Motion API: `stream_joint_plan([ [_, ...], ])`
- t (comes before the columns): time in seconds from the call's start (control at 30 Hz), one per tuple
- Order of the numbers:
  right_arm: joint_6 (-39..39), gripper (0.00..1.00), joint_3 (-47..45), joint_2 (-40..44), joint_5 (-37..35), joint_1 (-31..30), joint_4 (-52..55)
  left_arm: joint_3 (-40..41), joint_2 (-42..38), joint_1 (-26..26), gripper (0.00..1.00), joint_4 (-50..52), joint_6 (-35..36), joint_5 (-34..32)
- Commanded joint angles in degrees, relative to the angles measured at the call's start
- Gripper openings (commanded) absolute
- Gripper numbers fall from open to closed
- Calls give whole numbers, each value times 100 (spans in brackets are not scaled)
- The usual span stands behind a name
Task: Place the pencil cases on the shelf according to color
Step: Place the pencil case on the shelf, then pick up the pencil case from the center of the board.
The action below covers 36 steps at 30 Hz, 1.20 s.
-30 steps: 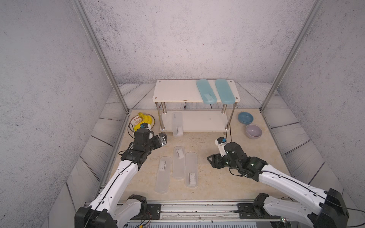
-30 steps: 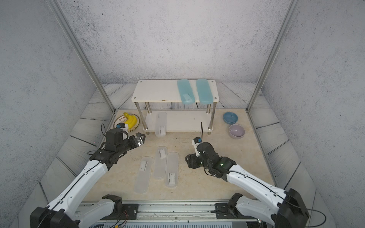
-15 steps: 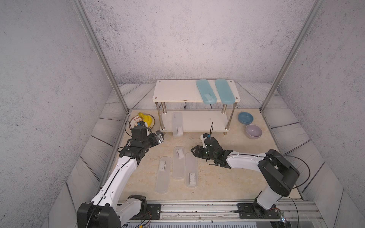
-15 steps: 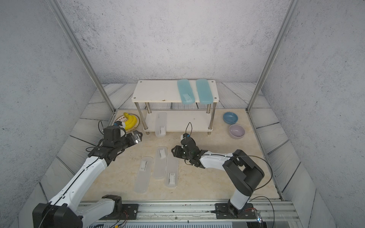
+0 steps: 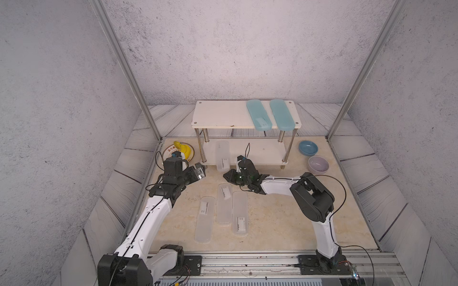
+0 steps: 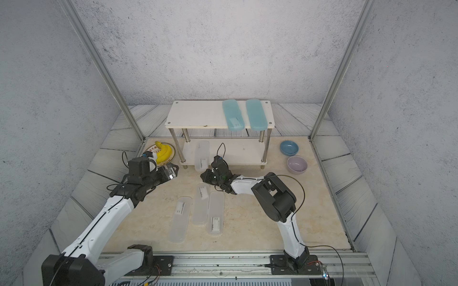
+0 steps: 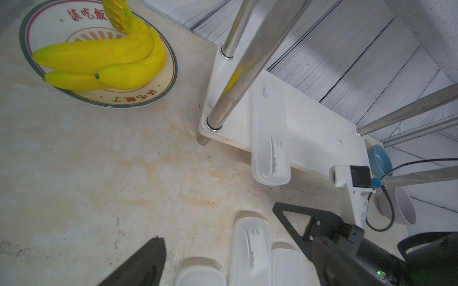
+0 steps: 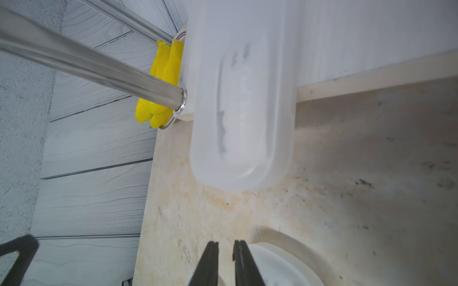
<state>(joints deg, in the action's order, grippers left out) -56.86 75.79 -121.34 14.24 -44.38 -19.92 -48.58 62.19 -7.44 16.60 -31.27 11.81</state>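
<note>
Two teal pencil cases point(image 5: 258, 118) point(image 5: 282, 117) lie side by side on the right of the shelf's top board point(image 5: 220, 116). One frosted clear case point(image 5: 222, 156) lies on the lower board, its near end overhanging the front edge point(image 8: 243, 99). Three more clear cases point(image 5: 205, 219) point(image 5: 224, 204) point(image 5: 240, 213) lie on the table. My right gripper point(image 5: 226, 175) point(image 8: 225, 244) is shut with nothing between its fingers. It hovers low over the far end of the middle table case, just in front of the overhanging case. My left gripper point(image 5: 199, 170) stands open and empty, left of the shelf.
A plate of yellow bananas point(image 5: 182, 149) sits left of the shelf, behind my left gripper. A blue bowl point(image 5: 308, 147) and a lilac bowl point(image 5: 318, 164) stand right of the shelf. Chrome legs point(image 7: 238, 74) frame the lower tier. Slanted metal posts mark the back corners.
My right arm swung left from the table's middle to the front of the lower shelf, and its jaws closed. The left gripper barely moved and stayed open.
</note>
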Motion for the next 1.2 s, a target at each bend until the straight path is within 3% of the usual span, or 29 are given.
stream_joint_plan([
  [0.0,-88,18,384,-329,133,25,103,42,-195,58,99,-85,24,25],
  [0.33,61,18,1541,-938,193,52,480,114,-186,67,99,-201,-40,242],
  [0.57,-77,19,1497,-984,319,46,386,112,-245,92,99,-177,-36,251],
  [0.7,-95,31,1014,-639,368,27,405,125,-292,103,99,-157,-24,225],
  [0.83,-64,51,339,31,123,4,1003,129,-281,108,99,-191,-18,216],
  [1.0,-59,63,-538,896,-31,-19,1312,173,-204,110,99,-297,-45,292],
  [1.17,416,69,-966,1659,-451,-139,2519,142,-171,111,99,-314,13,422],
])
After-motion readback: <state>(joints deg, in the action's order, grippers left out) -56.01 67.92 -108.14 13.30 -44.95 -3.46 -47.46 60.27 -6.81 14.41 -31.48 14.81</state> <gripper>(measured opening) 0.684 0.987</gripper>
